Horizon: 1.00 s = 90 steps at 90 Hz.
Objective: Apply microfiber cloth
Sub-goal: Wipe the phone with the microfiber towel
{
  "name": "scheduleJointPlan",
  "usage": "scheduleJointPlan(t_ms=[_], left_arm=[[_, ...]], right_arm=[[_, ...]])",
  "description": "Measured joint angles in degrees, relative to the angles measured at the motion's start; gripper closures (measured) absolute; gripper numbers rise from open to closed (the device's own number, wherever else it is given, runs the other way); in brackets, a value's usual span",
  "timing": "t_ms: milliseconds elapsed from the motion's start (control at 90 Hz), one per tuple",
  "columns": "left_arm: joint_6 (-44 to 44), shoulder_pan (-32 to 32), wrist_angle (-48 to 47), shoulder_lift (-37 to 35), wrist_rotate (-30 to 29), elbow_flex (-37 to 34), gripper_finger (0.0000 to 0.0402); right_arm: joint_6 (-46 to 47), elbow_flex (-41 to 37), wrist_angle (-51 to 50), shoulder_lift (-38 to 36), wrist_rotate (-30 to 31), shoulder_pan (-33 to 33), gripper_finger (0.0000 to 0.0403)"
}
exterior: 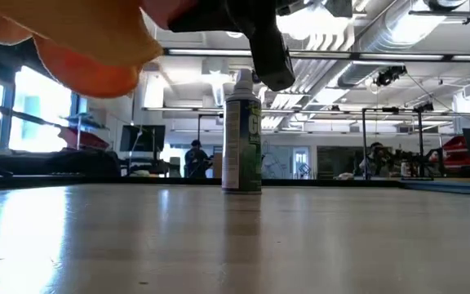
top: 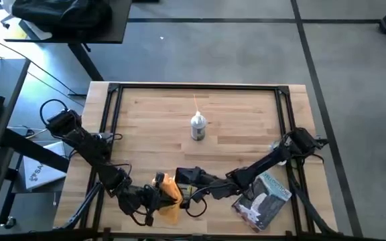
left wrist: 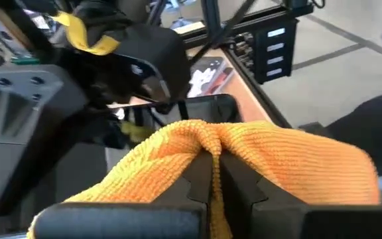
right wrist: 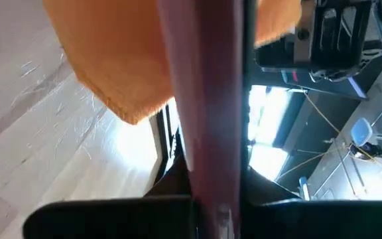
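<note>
Orange-yellow, ribbed microfiber cloth (left wrist: 270,156) bunches, pinched in the left gripper (left wrist: 214,174).

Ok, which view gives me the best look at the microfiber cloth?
Left wrist view: the microfiber cloth fills the frame, pinched between the left gripper fingers. High view shows a small orange patch; low view, a blurred corner; right wrist view, one hanging edge.

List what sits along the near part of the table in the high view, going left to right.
Left gripper pinching the microfiber cloth → right gripper, holding a dark flat object against the cloth → grey-blue printed packet.
</note>
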Motion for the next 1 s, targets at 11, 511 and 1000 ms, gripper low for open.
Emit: scheduleJointPlan(t_ms=[11,511,1000], left_arm=[[0.1,-0.1,0.0,-0.1,0.0,0.0,0.0402],[7.4,-0.5,-17.6,-14.0,-13.4,-0.1,0.0402],[16.9,15.3,-4.9,-7.9,14.2,0.0,0.0402]], right_arm=[[0.0,0.0,0.0,0.0,0.0,0.0,0.0398],[1.3,0.3,1.9,-0.5,-0.5,-0.1,0.0398],[2.2,0.0,0.4,-0.1,-1.5,-0.1,0.0398]])
